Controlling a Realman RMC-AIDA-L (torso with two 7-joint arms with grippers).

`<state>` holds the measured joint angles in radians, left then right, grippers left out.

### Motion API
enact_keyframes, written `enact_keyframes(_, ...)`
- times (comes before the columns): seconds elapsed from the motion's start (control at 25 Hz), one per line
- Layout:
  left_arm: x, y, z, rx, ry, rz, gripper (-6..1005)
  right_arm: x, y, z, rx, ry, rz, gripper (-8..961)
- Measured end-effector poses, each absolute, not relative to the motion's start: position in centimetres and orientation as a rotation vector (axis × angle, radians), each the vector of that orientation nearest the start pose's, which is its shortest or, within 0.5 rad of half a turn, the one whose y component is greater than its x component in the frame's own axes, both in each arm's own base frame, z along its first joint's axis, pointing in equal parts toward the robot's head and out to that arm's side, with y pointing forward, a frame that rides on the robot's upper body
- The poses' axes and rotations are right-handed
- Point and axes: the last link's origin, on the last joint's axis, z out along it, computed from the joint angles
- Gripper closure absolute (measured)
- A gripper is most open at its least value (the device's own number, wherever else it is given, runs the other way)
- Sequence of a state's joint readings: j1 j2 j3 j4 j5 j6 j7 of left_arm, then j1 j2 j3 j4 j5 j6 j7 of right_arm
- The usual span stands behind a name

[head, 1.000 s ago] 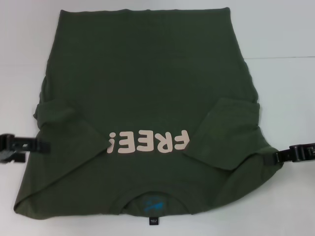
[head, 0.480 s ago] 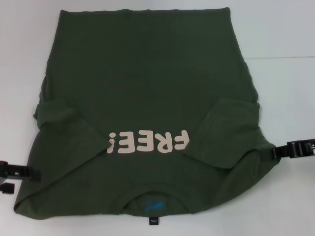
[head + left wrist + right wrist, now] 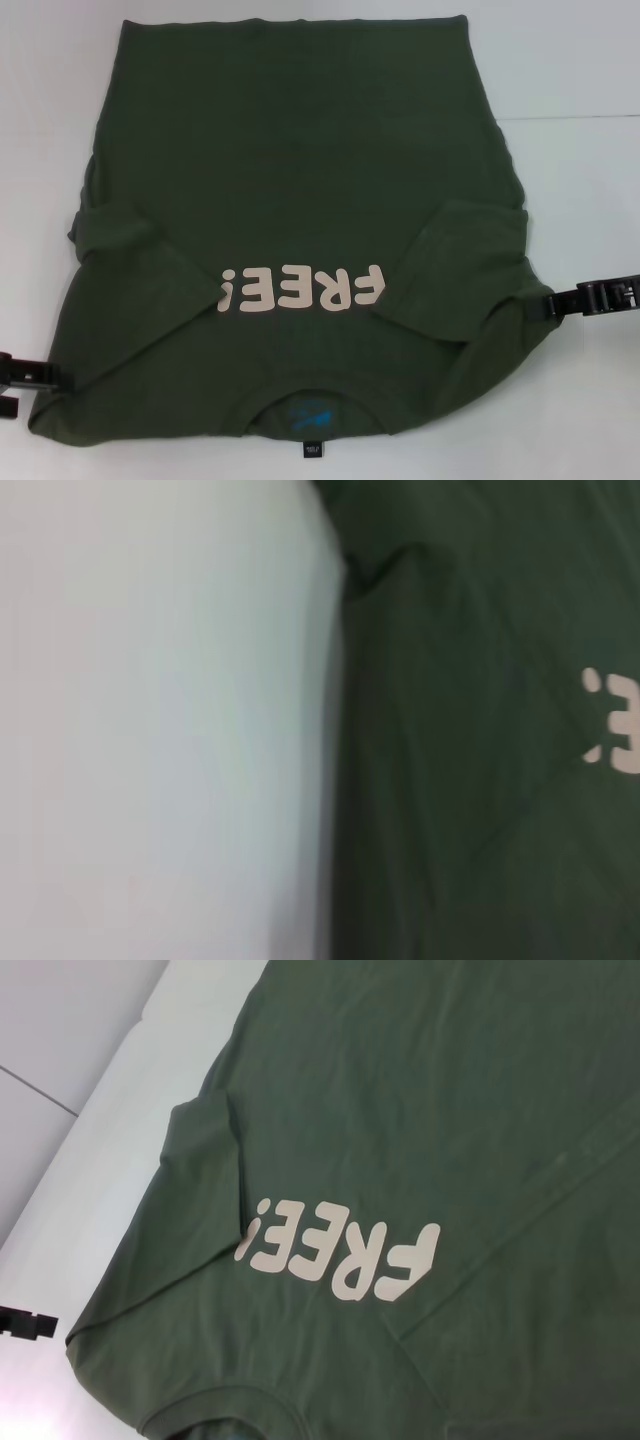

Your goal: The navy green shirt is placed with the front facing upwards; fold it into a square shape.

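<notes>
Left gripper (image 3: 15, 385) has dropped back toward the robot along the shirt's left edge since a second ago, from about lettering level to near the shoulder corner. Right gripper (image 3: 560, 304) barely shifted, a touch inward at the shirt's right edge.

Navy green shirt (image 3: 300, 180) lies flat, front up, on the white table (image 3: 570, 120), collar toward the robot, hem at the far side. Both sleeves are folded in onto the chest; the right sleeve flap covers the start of the pink "FREE!" lettering (image 3: 300, 290). Blue print (image 3: 310, 415) and black tag (image 3: 312, 450) show inside the collar.

Left gripper: two black fingers spread apart, one above the other in the head view, tips just beside the fabric edge near the left shoulder, no cloth visibly between them. Right gripper: tip touches the fabric edge by the folded right sleeve; its fingers are closed, most likely pinching cloth.

Left wrist view: shirt edge against bare table. Right wrist view: lettering and left sleeve fold, with the left gripper (image 3: 28, 1324) far off at the edge.
</notes>
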<state>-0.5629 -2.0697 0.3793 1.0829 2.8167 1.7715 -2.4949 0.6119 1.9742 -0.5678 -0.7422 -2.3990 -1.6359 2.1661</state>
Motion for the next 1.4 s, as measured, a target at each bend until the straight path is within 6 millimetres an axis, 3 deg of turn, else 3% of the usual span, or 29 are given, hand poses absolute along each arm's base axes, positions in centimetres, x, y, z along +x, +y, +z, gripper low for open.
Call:
enact_keyframes(0.84, -33.8, 30.1, 7.3, -1.997, -1.997, 0.028, 193, 29.0, 34.2, 4.8, -2.5, 1.6, 0.314, 919)
enact_keyframes(1.4, -33.4, 30.6, 6.5, -2.041, -2.007, 0.017, 202, 29.0, 34.2, 4.8, -2.5, 1.602, 0.314, 919)
